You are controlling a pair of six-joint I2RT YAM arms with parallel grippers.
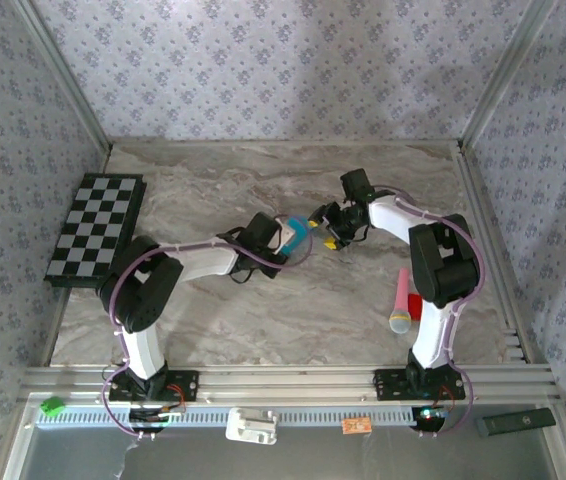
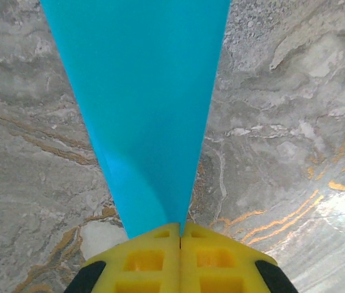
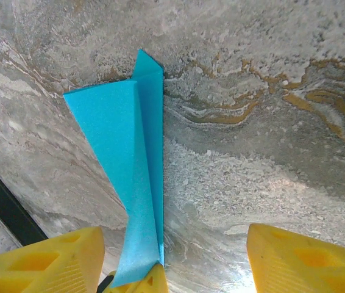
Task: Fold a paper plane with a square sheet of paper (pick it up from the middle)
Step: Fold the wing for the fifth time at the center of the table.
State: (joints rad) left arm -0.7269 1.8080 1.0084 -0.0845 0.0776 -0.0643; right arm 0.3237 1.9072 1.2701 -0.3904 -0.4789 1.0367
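The teal-blue sheet of paper [image 1: 297,238] is folded into a long, narrow creased wedge and hangs just above the marble table [image 1: 263,320] at mid-table. My left gripper [image 2: 180,229] is shut on the wedge's narrow end, and the paper [image 2: 142,104] fans out wide ahead of the yellow fingers [image 2: 142,259]. In the right wrist view the folded paper [image 3: 120,152] stands on edge with two layers spreading apart. My right gripper [image 3: 172,244] is open right beside it, with the paper near its left finger [image 3: 50,259] and touching neither finger. From above, the right gripper [image 1: 328,228] faces the left gripper [image 1: 281,238].
A black-and-white checkered board [image 1: 96,230] lies at the table's left edge. A pink stick [image 1: 401,298] and a red block rest by the right arm's base. Patterned walls close the table on three sides. A metal rail [image 1: 293,385] runs along the near edge.
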